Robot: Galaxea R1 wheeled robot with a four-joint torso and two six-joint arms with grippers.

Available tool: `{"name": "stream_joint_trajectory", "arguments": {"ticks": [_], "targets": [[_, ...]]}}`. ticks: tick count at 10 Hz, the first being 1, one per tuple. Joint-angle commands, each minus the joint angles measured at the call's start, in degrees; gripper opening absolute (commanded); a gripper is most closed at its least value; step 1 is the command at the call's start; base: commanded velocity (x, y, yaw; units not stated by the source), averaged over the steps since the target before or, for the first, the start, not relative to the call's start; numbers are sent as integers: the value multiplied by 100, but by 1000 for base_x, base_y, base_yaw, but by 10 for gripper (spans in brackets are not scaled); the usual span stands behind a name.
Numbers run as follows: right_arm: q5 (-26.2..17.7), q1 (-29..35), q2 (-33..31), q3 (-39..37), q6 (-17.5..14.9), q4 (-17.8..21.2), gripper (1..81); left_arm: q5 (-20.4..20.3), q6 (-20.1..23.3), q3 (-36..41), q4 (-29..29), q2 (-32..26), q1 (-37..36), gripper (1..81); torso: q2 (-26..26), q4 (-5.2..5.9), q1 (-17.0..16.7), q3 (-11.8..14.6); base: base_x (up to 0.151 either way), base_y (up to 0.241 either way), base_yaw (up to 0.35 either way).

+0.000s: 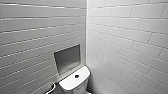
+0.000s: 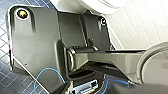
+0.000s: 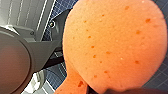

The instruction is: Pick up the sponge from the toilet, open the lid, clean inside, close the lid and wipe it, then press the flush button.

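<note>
The toilet's (image 1: 75, 82) white boxy tank stands in the corner at the lower middle of the head view. A dark round flush button (image 1: 76, 76) sits in its flat top. The sponge (image 3: 112, 45), orange-red and pitted, looms very close to the right wrist camera. It is pinched at its lower end, where my right gripper is shut on it, above blue floor tiles. In the left wrist view a white rounded part of the toilet (image 2: 100, 5) shows beyond the robot's dark plate. Nothing shows in my left gripper, which stands open.
White tiled walls (image 1: 125, 37) meet in the corner behind the tank. A square recessed niche (image 1: 67, 58) sits in the left wall just above it. A metal fitting (image 1: 51, 88) juts out low on the left wall. The floor (image 2: 5, 32) has blue tiles.
</note>
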Motion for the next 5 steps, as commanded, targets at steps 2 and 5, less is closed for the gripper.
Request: {"name": "stream_joint_trajectory", "arguments": {"ticks": [2,5], "targets": [[-149,171,-214,172,15,44,10,345,9,2104,-149,-1536,-1281,811,0,0,-2,-238,0,0,0],[-8,180,-363,392,24,44,10,740,-26,3049,-570,-2100,-2281,811,0,0,0,-556,0,0,0]]}}
